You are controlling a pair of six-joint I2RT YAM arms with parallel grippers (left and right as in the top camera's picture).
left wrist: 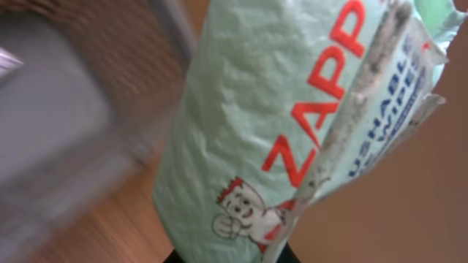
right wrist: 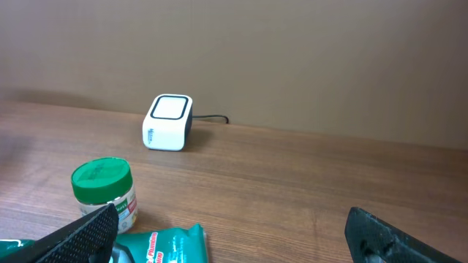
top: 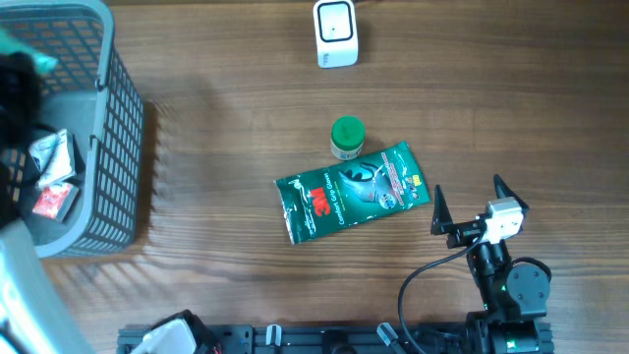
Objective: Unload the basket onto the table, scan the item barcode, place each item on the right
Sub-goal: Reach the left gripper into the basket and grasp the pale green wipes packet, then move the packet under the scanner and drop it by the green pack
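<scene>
Pick-up step: left fingers pinch the ZAPP wipes pack above the basket at the left of the desk. Right fingers are spread and idle. Next, its barcode should face the far white scanner.

left arm: enters at the left edge of the scene; most of it lies outside the overhead view.
left gripper: jaws closed on a packet, which rises from between them. only dark finger bases show at the bottom edge of the wrist view.
right arm: stands at the near right, wrist pointing toward the far side.
right gripper: jaws spread wide, nothing between them.
</scene>
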